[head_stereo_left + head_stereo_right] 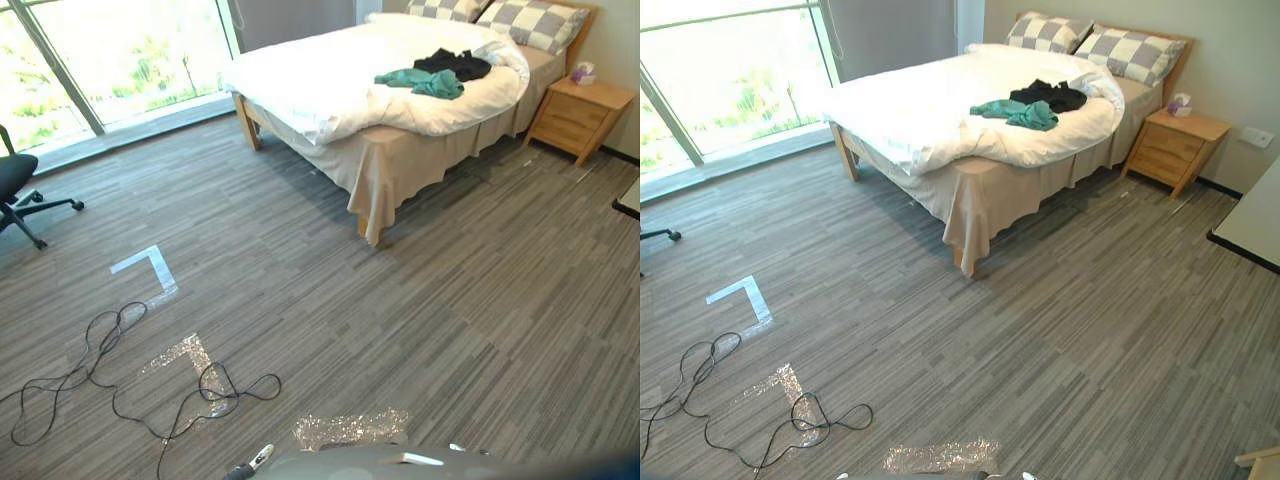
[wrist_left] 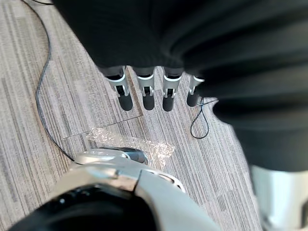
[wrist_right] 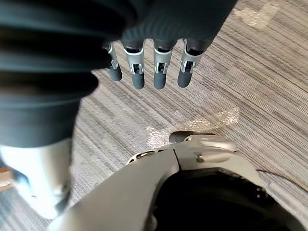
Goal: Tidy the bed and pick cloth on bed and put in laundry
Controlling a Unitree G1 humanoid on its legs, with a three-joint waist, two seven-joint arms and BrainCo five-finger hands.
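On the white duvet (image 1: 320, 85) of the wooden bed (image 1: 400, 165), a crumpled teal cloth (image 1: 422, 82) touches a crumpled black cloth (image 1: 455, 64). The left hand (image 2: 144, 91) and right hand (image 3: 144, 72) hang straight-fingered and empty over the grey floor (image 1: 450, 330), thumbs hidden.

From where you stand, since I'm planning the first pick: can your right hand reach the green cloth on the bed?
Probably not. The green cloth lies on the bed, far across the floor; the right hand hangs open beside me. The way there looks free.

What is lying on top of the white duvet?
A crumpled teal cloth and a crumpled black cloth beside it, touching, near the checked pillows. Anything beneath the white duvet is hidden.
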